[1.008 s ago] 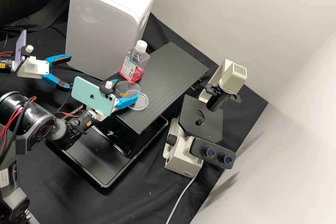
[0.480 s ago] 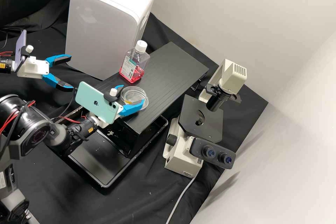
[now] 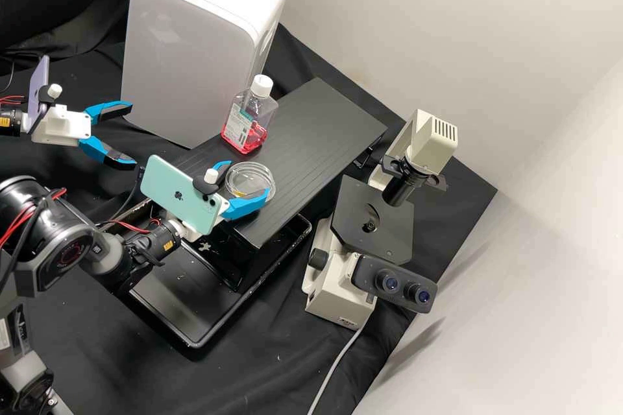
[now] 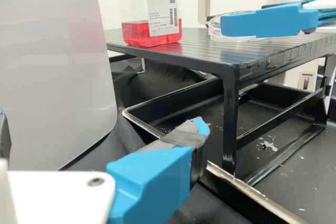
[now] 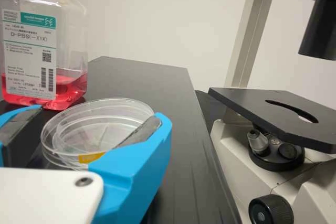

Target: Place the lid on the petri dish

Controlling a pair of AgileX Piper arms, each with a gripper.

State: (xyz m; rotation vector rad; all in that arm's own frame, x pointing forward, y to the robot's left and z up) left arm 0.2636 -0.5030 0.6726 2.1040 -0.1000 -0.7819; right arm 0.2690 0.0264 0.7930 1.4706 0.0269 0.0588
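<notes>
My left gripper (image 3: pixel 130 132) hangs at the far left, beside the white box (image 3: pixel 195 39) and well apart from the work, with its blue fingers spread and nothing between them.

Moving right, the right gripper (image 3: pixel 243 180) sits low over the near end of the black shelf (image 3: pixel 324 130). One finger is on each side of the clear lid (image 5: pixel 100 114). As far as I can judge from the right wrist view, the pads are pressed to the lid's rim, so I read it as pinching the lid. The lid looks level and settled over the petri dish (image 5: pixel 55 156), which rests on the shelf near its front edge. I can't see a gap between the two rims, though clear plastic makes that hard to be sure of.

So the placing itself looks done, or very nearly. What is left, in my judgement, is to open the fingers and back away without dragging the lid or nudging the dish toward the edge.

Just behind the dish stands the bottle (image 3: pixel 250 118) with red liquid — close enough to mind on the way out. The microscope (image 3: pixel 383 233) is off to the right.
</notes>
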